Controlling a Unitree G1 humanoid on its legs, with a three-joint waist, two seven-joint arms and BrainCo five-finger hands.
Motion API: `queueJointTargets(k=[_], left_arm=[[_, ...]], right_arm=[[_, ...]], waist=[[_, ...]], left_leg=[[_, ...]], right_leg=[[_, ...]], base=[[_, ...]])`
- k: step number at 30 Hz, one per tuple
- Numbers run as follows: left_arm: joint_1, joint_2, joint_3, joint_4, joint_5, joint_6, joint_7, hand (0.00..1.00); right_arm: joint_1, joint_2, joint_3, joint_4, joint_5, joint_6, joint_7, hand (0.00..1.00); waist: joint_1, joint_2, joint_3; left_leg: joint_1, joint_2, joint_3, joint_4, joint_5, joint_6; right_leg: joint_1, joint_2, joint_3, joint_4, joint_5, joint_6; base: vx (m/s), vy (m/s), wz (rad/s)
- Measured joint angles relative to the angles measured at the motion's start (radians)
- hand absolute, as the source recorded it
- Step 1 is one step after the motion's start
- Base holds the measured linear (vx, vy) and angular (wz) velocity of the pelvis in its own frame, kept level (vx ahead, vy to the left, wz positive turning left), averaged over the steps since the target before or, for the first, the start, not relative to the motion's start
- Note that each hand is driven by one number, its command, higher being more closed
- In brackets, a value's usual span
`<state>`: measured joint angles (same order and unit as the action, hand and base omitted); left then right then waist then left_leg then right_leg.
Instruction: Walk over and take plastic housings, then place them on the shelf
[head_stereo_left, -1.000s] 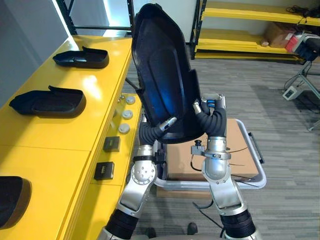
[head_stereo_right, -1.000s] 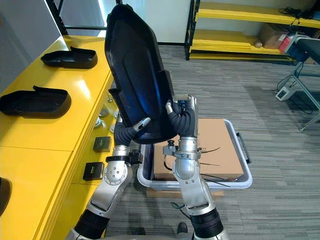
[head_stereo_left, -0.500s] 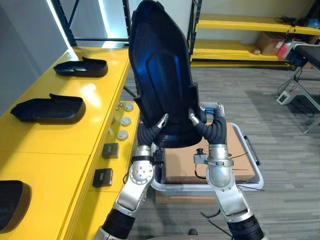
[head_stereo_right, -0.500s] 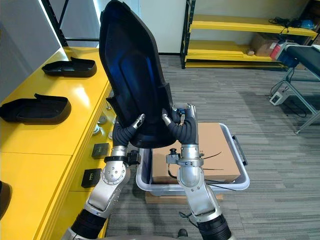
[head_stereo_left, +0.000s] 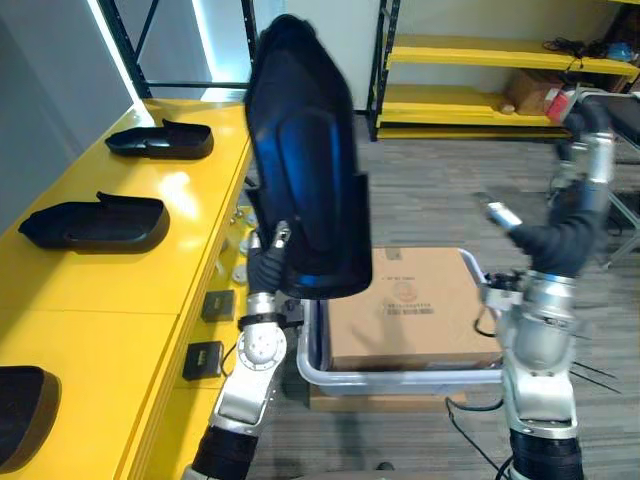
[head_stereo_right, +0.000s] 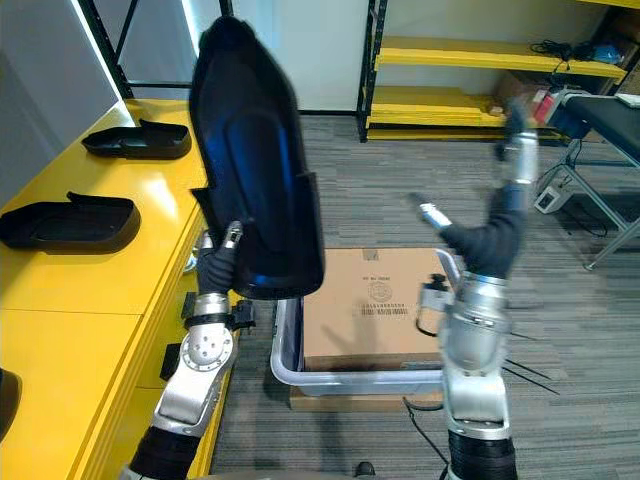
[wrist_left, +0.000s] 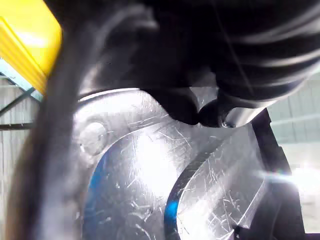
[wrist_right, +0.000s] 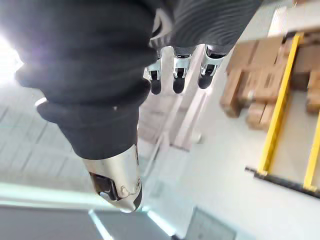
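The housing (head_stereo_left: 300, 170) is black, the shelf (head_stereo_left: 150, 290) yellow, the carton (head_stereo_left: 420, 310) brown, the floor (head_stereo_left: 430, 190) grey.

You have grey striped carpet (head_stereo_left: 430, 190) across the middle, a yellow bench (head_stereo_left: 90, 290) down the left, a grey wall (head_stereo_left: 40, 90) upper left, and yellow shelving (head_stereo_left: 470, 55) upper right.

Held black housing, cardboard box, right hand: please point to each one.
held black housing (head_stereo_left: 305, 170), left eye view, its broad face.
cardboard box (head_stereo_left: 420, 310), left eye view, its top.
right hand (head_stereo_left: 568, 225), left eye view, its dark cover.
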<state>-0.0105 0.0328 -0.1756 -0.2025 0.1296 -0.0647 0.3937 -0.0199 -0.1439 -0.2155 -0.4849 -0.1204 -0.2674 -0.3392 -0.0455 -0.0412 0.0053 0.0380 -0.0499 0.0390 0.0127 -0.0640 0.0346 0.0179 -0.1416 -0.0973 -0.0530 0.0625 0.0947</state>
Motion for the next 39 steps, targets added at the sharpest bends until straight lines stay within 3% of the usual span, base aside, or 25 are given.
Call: queueJointTargets(k=[3, 6, 12, 19, 25, 32, 34, 37, 38, 39], left_arm=[[0.049, -0.007, 0.043, -0.028, 0.0, -0.001, 0.0, 1.0], [0.096, -0.019, 0.073, -0.049, 0.0, -0.011, -0.001, 1.0], [0.191, -0.03, 0.084, -0.126, 0.0, -0.053, -0.004, 1.0], [0.25, -0.057, 0.064, -0.152, -0.004, -0.07, -0.044, 1.0], [0.275, -0.058, 0.046, -0.151, -0.02, -0.074, -0.065, 1.0], [0.273, -0.066, 0.008, -0.176, -0.038, -0.075, -0.068, 1.0], [0.268, -0.071, 0.003, -0.227, -0.04, -0.075, -0.068, 1.0], [0.258, -0.071, -0.001, -0.279, -0.044, -0.076, -0.065, 1.0], [0.256, -0.071, -0.002, -0.287, -0.046, -0.076, -0.065, 1.0], [0.254, -0.072, -0.004, -0.302, -0.049, -0.079, -0.065, 1.0]], right_arm=[[0.075, 0.022, -0.098, 0.069, 0.034, -0.002, -0.016, 0.0], [0.152, 0.027, -0.152, 0.262, 0.036, 0.01, -0.015, 0.0], [0.241, 0.107, -0.254, 0.782, 0.173, 0.062, 0.015, 0.0], [0.286, 0.173, -0.182, 1.143, 0.292, 0.104, 0.126, 0.0], [0.288, 0.185, -0.051, 1.248, 0.304, 0.128, 0.19, 0.0], [0.276, 0.185, 0.036, 1.282, 0.253, 0.144, 0.189, 0.0], [0.25, 0.183, 0.08, 1.279, 0.231, 0.145, 0.189, 0.0], [0.223, 0.178, 0.109, 1.238, 0.227, 0.143, 0.187, 0.0], [0.212, 0.178, 0.111, 1.236, 0.227, 0.143, 0.187, 0.0], [0.204, 0.179, 0.117, 1.228, 0.226, 0.159, 0.184, 0.0]], waist=[[-0.005, 0.0, 0.0], [-0.008, 0.001, 0.0], [-0.008, 0.018, 0.002], [0.002, 0.027, 0.003], [0.009, 0.016, 0.011], [0.043, -0.004, 0.039], [0.067, -0.006, 0.066], [0.095, 0.003, 0.091], [0.097, 0.005, 0.094], [0.096, 0.008, 0.101]], left_leg=[[0.0, 0.0, 0.001, -0.004, 0.0, 0.0], [0.0, -0.001, 0.002, -0.007, 0.0, 0.0], [-0.006, -0.001, -0.009, -0.011, -0.001, 0.0], [0.004, 0.003, -0.009, -0.011, -0.001, -0.001], [0.01, 0.004, -0.043, -0.005, -0.02, -0.009], [-0.064, -0.03, -0.245, 0.094, -0.016, -0.014], [-0.108, -0.071, -0.353, 0.161, -0.017, -0.024], [-0.174, -0.121, -0.428, 0.234, -0.03, -0.046], [-0.192, -0.105, -0.384, 0.238, -0.052, -0.051], [-0.247, -0.018, -0.181, 0.267, -0.083, -0.044]], right_leg=[[-0.002, 0.0, 0.0, 0.0, 0.0, 0.0], [-0.004, -0.002, 0.001, 0.0, -0.002, 0.002], [-0.006, -0.002, -0.01, 0.0, -0.013, 0.005], [0.008, -0.001, -0.009, 0.001, -0.016, 0.005], [0.021, -0.004, -0.037, 0.055, -0.06, 0.003], [0.042, -0.048, -0.249, 0.178, -0.152, 0.013], [0.069, -0.073, -0.368, 0.224, -0.191, 0.016], [0.094, -0.117, -0.513, 0.286, -0.237, 0.026], [0.1, -0.123, -0.543, 0.293, -0.242, 0.025], [0.115, -0.126, -0.605, 0.304, -0.242, 0.025]], base=[[0.0, 0.0, 0.0], [0.0, 0.0, 0.0], [0.0, -0.012, 0.05], [0.0, -0.006, 0.02], [-0.06, -0.023, 0.18], [0.02, -0.033, 0.96], [0.04, -0.008, 1.59], [-0.02, 0.023, 1.53], [-0.13, 0.06, 1.66], [-0.11, 0.074, 1.47]])
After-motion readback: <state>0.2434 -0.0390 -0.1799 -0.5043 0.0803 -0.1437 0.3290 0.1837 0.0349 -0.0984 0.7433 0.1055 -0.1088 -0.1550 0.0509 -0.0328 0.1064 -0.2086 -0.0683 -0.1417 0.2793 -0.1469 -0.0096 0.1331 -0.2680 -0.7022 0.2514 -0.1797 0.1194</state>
